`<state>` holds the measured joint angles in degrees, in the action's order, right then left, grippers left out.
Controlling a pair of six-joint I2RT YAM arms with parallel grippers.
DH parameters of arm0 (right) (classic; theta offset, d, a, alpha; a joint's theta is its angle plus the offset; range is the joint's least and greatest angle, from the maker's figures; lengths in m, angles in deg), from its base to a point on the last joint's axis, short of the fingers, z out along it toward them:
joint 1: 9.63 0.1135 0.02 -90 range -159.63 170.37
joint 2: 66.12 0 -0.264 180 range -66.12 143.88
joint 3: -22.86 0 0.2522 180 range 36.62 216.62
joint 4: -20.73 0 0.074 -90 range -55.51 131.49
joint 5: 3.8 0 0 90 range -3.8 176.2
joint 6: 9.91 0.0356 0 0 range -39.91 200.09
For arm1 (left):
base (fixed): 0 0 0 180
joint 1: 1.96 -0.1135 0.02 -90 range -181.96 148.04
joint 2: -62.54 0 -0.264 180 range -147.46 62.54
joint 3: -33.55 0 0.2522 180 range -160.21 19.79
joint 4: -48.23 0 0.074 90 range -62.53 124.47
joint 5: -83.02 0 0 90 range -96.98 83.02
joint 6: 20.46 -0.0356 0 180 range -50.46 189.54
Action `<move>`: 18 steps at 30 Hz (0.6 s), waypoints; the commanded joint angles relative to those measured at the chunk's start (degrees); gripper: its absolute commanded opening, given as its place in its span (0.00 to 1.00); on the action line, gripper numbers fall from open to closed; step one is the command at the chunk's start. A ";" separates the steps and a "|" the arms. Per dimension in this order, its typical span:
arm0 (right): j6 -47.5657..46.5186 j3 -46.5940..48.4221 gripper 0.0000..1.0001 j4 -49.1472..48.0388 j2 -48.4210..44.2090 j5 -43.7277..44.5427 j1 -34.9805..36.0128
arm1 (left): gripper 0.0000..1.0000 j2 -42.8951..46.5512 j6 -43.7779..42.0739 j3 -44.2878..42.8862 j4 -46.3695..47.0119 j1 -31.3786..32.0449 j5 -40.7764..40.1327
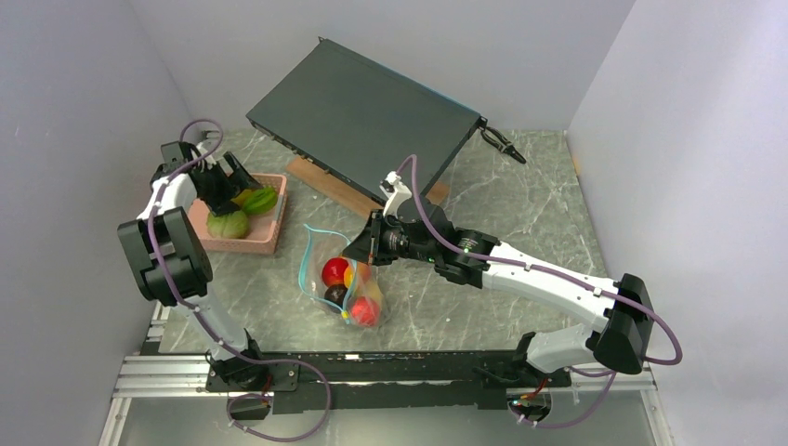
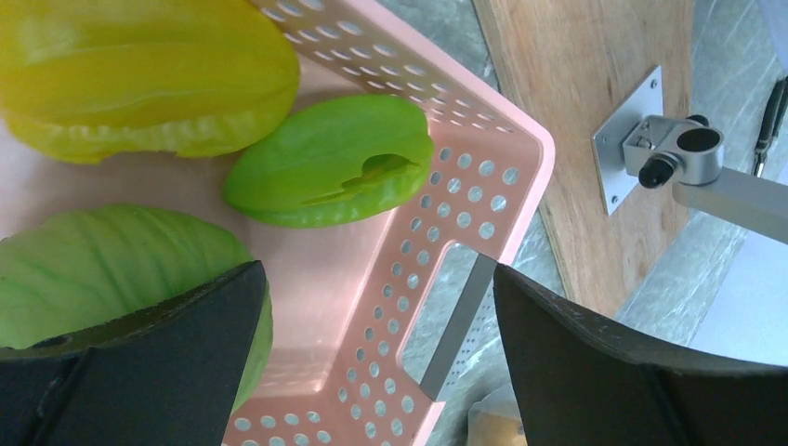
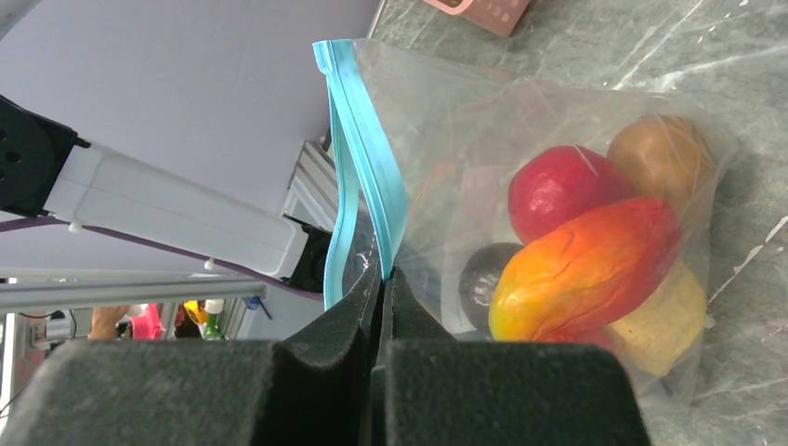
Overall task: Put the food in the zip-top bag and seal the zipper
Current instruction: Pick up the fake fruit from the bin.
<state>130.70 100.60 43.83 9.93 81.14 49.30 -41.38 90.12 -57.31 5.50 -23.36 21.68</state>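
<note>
On the grey-green marbled table point(image 1: 520, 214), closest to the arm bases, the zip-top bag point(image 1: 321, 251) point(image 3: 465, 121) lies a little left of centre with its mouth turned toward the left side. Part of the food is already inside it: a red piece point(image 3: 558, 190), an orange-yellow mango shape point(image 3: 585, 269), a dark piece point(image 3: 483, 279), a pale yellow piece point(image 3: 664, 321) and a brownish-orange one point(image 3: 664, 158), all crowded together. The right gripper point(image 1: 370, 246) point(image 3: 383, 279) has its pads pressed tight together on one lip of the teal zipper point(image 3: 367, 158), holding that edge raised, while the other lip stands apart from it, so the mouth gapes. Farther back on the left sits the pink basket point(image 1: 269, 237) point(image 2: 483, 177), holding a yellow starfruit point(image 2: 139, 74), a smooth green piece point(image 2: 325, 158) and a ribbed green piece point(image 2: 102, 269). The left gripper point(image 1: 223, 190) point(image 2: 374, 279) hangs over the basket with its jaws spread wide and nothing between them, one finger above the ribbed green piece. Beyond lie a wooden board point(image 1: 321, 181) and a flat black box point(image 1: 362, 111).
</note>
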 commanded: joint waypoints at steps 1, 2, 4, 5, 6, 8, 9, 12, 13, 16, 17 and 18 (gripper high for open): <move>0.72 -0.15 0.00 -3.39 -1.66 -0.94 -0.18 | 1.00 -0.92 -3.81 -2.10 0.78 0.37 2.22; 0.67 -0.16 0.00 -3.37 -1.81 -0.81 -0.23 | 1.00 -1.08 -4.53 -2.17 1.22 0.52 2.44; 0.49 -0.10 0.00 -3.06 -2.23 -0.30 -0.19 | 1.00 -1.65 -5.52 -2.30 2.61 0.76 4.19; 0.20 0.07 0.00 -2.72 -2.39 0.03 -0.23 | 0.99 -2.07 -5.50 -2.39 3.56 0.68 5.28; -0.07 0.35 0.00 -2.22 -2.49 0.31 -0.23 | 0.98 -2.72 -5.11 -2.54 4.16 0.67 6.06; -0.52 1.05 0.00 -1.67 -2.49 0.65 -0.19 | 0.94 -3.69 -4.52 -3.29 5.32 0.67 7.57; -0.66 1.31 0.00 -1.44 -2.41 0.66 -0.22 | 0.94 -3.90 -4.17 -3.77 5.83 0.73 7.84; -0.65 1.77 0.00 -1.08 -2.17 0.47 -0.31 | 0.94 -4.75 -4.62 -6.31 4.61 1.08 6.69; -0.53 1.69 0.00 -1.17 -2.15 0.44 -0.24 | 0.94 -5.28 -5.51 -7.47 3.33 1.29 5.70; -0.28 1.70 0.00 -0.98 -2.05 0.48 -0.27 | 0.93 -7.75 -7.31 -9.66 0.28 1.76 2.85; -0.33 1.89 0.00 -0.68 -2.05 0.53 -0.28 | 0.93 -8.06 -7.08 -9.42 0.45 1.81 2.53; -0.37 2.16 0.00 -0.41 -1.90 0.62 -0.23 | 0.93 -8.30 -7.05 -8.98 1.03 1.89 2.46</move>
<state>130.66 100.38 44.11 9.71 81.22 49.28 -47.98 85.27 -64.96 7.59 -21.99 25.97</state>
